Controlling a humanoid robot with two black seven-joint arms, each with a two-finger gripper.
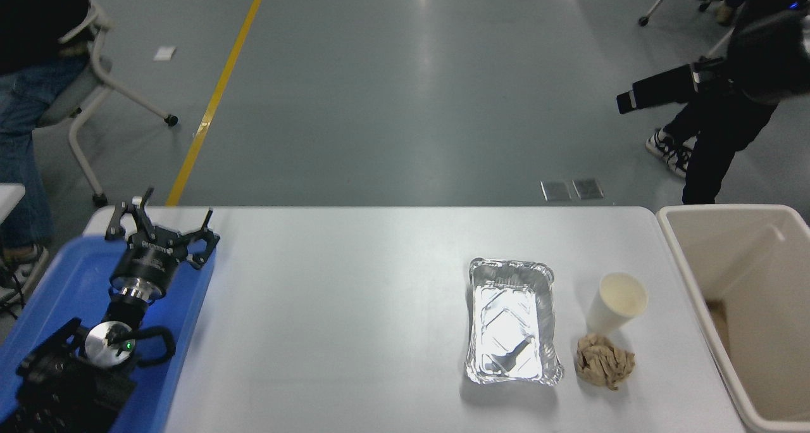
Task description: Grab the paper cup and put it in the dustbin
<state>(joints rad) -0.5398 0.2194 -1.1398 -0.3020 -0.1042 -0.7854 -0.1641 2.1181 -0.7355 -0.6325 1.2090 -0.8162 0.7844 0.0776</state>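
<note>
The white paper cup (pixel 617 303) stands upright on the white table (pixel 348 306), at its right side, mouth open and cream inside. The cream-beige dustbin (pixel 680 256) stands just off the table's right edge, a short way right of the cup. My right gripper (pixel 655 91) is raised high at the picture's top right, far above and beyond the cup and the bin; it holds nothing that I can see, and I cannot tell whether it is open. My left gripper (pixel 161 227) is parked open at the lower left.
A shiny foil tray (pixel 473 332) lies left of the cup. A crumpled brown paper ball (pixel 604 360) lies in front of the cup. A blue plastic tray (pixel 63 281) sits under my left arm. A person's legs (pixel 715 154) stand behind the bin; another person sits at the far left.
</note>
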